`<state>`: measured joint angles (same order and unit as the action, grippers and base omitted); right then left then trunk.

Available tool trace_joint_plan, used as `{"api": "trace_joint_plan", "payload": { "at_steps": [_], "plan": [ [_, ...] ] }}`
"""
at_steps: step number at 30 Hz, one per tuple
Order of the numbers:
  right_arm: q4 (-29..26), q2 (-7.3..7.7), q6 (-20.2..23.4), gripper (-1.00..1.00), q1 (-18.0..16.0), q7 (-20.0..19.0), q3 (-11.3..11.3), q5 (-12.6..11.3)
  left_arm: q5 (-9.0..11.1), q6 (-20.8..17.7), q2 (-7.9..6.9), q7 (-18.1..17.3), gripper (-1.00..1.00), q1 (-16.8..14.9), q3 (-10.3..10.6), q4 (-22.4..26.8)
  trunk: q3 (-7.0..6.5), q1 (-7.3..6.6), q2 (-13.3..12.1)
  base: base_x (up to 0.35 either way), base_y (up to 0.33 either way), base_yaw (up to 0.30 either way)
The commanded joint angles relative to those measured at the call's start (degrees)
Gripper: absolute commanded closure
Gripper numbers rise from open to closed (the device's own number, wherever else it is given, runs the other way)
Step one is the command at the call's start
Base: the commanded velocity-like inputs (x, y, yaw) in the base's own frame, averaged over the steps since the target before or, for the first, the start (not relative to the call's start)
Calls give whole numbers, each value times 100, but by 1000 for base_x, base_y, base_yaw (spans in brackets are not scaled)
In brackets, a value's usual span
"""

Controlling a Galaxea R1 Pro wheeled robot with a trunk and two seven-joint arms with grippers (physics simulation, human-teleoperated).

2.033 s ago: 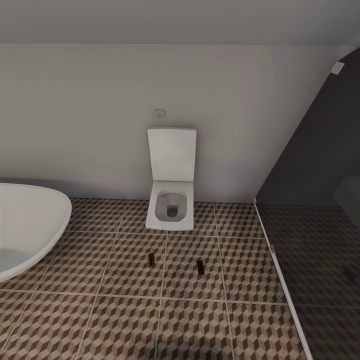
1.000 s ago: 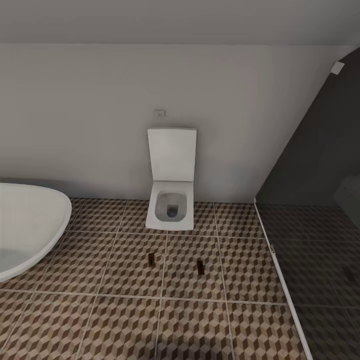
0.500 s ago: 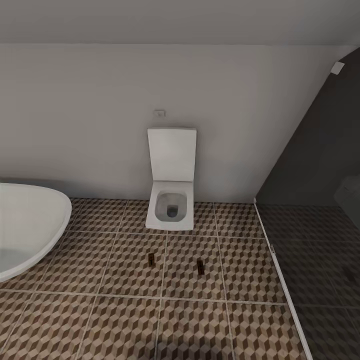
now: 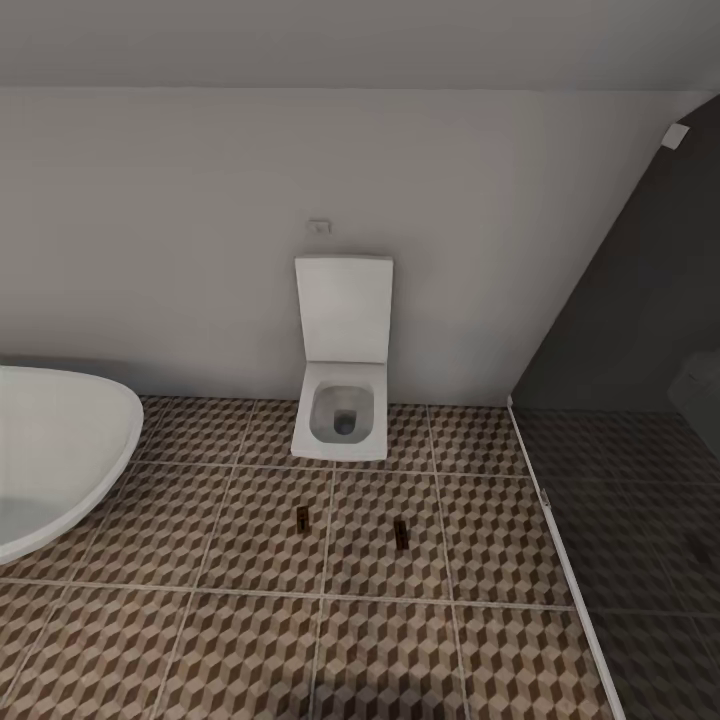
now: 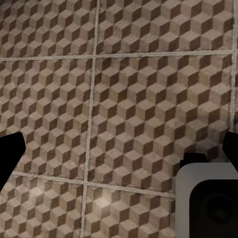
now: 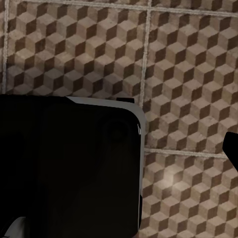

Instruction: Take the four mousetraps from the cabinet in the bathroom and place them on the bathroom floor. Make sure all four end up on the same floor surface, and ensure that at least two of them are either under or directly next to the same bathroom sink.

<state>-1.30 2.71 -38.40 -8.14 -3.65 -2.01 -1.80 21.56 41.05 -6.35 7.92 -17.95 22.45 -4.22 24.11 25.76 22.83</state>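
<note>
Lying flat on the bathroom floor (image 4: 250, 560), two mousetraps (image 4: 301, 516) (image 4: 400, 532) rest side by side but apart, in front of the open toilet (image 4: 342, 400), so it seems that about half of the placing is done. Two more traps are probably not yet brought, and the cabinet is somewhere outside these pictures. A white basin or tub (image 4: 55, 455) curves in at the left; whether it is the sink cannot be said, and the traps are well apart from it. The open room is the tiled strip between this white rim and the dark glass partition (image 4: 640, 380) with its floor rail on the right. The left gripper (image 5: 119, 148) hangs over bare tiles with its dark fingertips wide at both edges and nothing between. For the right gripper (image 6: 233, 151) one dark tip shows beside a large dark body, so its jaws cannot be judged.
</note>
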Motion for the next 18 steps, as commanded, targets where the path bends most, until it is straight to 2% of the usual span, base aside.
{"api": "trace_joint_plan", "payload": {
  "at_steps": [1, 18],
  "plan": [
    [5, 2, -19, -100, -3, -22, -17, -22, 15, 25, 3, 25, -100, -7, 49, -18, 8, 3, 9, 0, 0, 0],
    [6, 2, -19, -100, -3, -22, -18, -22, 15, 25, 2, 25, -100, -7, 49, -18, 8, 3, 9, 0, 0, 0]
  ]
}}
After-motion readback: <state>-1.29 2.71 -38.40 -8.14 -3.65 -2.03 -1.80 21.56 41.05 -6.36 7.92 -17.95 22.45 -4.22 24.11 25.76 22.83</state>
